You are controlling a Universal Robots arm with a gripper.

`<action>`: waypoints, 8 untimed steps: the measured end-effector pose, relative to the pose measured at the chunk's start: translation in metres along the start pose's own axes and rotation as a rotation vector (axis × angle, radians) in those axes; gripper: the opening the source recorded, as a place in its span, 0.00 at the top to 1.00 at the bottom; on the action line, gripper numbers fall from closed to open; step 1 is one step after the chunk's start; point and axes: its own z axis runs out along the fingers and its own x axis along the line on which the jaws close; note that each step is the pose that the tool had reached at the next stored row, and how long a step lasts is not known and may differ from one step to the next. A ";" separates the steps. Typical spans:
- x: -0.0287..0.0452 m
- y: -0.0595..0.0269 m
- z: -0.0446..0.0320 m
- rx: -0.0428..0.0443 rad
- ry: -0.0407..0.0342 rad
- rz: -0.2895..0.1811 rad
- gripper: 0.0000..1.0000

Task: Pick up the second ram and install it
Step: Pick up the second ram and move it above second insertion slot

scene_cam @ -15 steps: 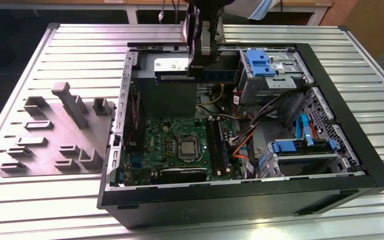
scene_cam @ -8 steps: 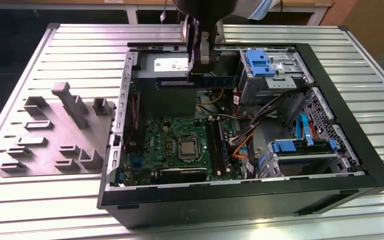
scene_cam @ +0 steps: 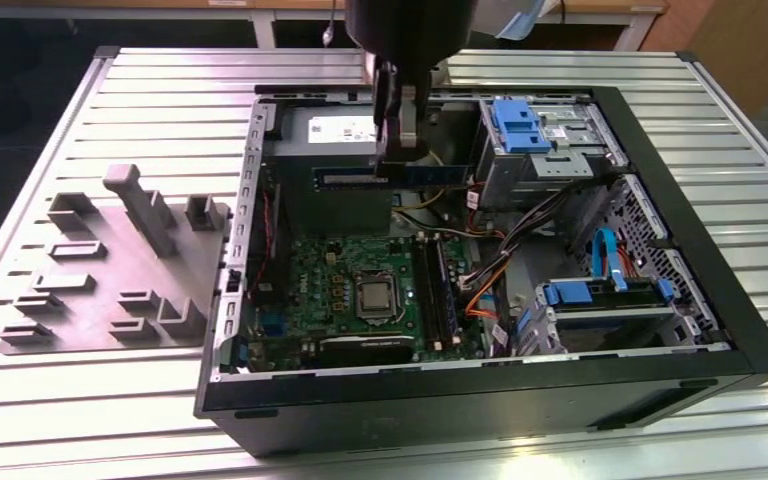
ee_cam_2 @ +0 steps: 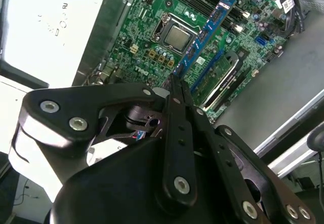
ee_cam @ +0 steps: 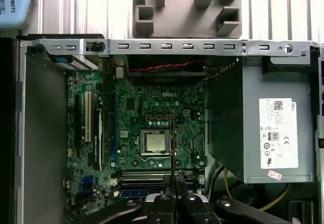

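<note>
1. pinches the second ram [scene_cam: 391, 177] in the gripper [scene_cam: 395, 165], fingers [ee_cam_2: 178, 102] closed on its flat faces.
2. holds it level above the open computer case [scene_cam: 491, 400], clear of the motherboard [scene_cam: 344, 270].
3. shows black chips along a blue board in the second wrist view.
4. hangs well apart from the grey fixture plate [scene_cam: 104, 290] at the exterior view's left.

The pincer [ee_cam_2: 175, 84] is matte black, its jointed link bars pinned by round silver screws.
</note>
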 end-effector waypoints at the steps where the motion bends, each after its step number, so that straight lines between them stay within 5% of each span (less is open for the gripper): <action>1: 0.0001 -0.0002 0.0018 0.0000 -0.0001 0.000 0.89; 8: 0.0012 -0.0012 0.0145 0.0000 -0.0001 0.000 0.89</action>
